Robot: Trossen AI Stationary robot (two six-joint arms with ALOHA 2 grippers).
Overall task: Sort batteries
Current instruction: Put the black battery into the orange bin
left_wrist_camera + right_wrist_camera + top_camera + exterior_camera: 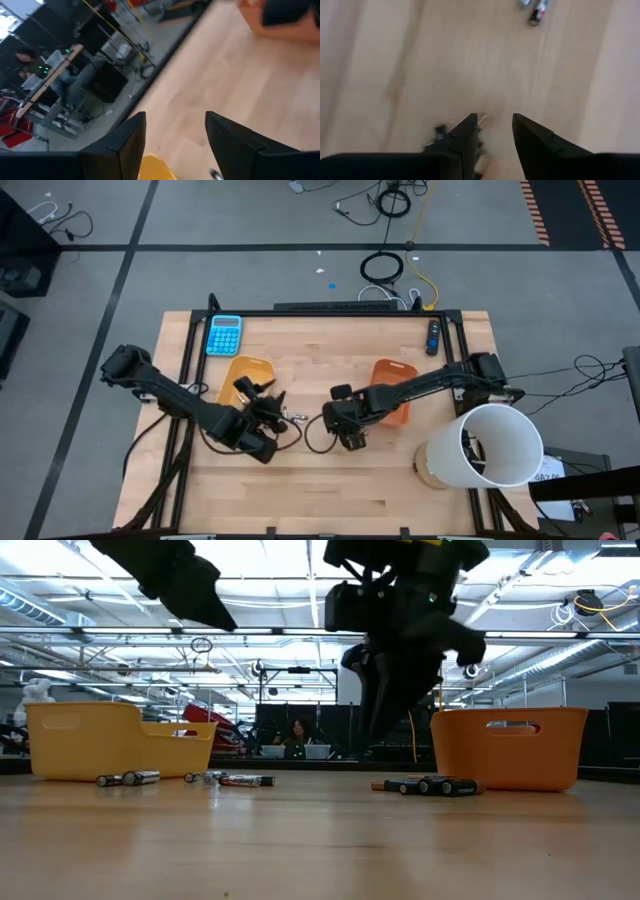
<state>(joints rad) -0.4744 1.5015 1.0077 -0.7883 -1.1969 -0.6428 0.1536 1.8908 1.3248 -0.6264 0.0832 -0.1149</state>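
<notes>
A wooden worktop [330,490] is sitting on a grey floor strewn with cables, and in the low view a workshop with ceiling lights and a seated person [298,735] is showing behind it. Taking the high view as a clock face centred on the worktop, a blue calculator [224,335] is lying near eleven o'clock, a dark remote-like stick [433,336] near one o'clock, and a large white cylinder [490,446] is standing at about four o'clock. A yellow tray [250,376] is sitting at about ten o'clock and an orange tray [393,388] just right of centre.

The left pincer [268,412] is hovering beside the yellow tray, toward the centre, its fingers [232,142] standing wide with nothing between them. The right pincer [344,430] is hanging close to the centre at about six o'clock, in front of the orange tray; in its wrist view its fingers [465,137] are standing part open over bare wood and gripping nothing.

The batteries are lying loose on the worktop in small clusters. In the low view one group [428,786] is resting just in front of the orange tray [510,745], below the right pincer [385,725], and another group [185,778] is lying in front of the yellow tray [115,740]. In the right wrist view a few batteries [537,12] are showing well ahead of the fingers, and a blurred dark one [440,132] is lying just beside a fingertip.
</notes>
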